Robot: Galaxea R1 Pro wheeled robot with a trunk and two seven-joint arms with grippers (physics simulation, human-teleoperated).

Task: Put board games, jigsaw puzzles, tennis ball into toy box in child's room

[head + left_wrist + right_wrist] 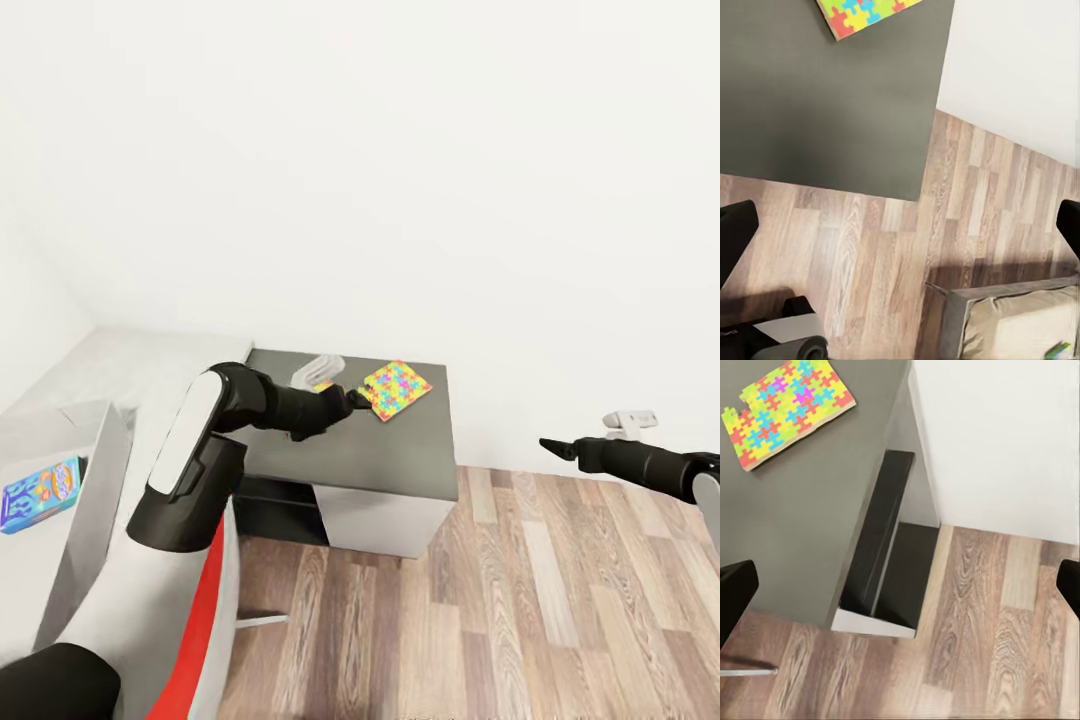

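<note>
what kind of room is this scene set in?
Most likely a child's bedroom or playroom: a colourful jigsaw puzzle lies on a dark desk top, a blue board game sits in a grey toy box, and a bed corner stands on wood flooring.

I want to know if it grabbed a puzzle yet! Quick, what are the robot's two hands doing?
Left gripper: open, holding nothing, close to the jigsaw puzzle on the dark table.
Right gripper: open and empty, over the floor.
</note>
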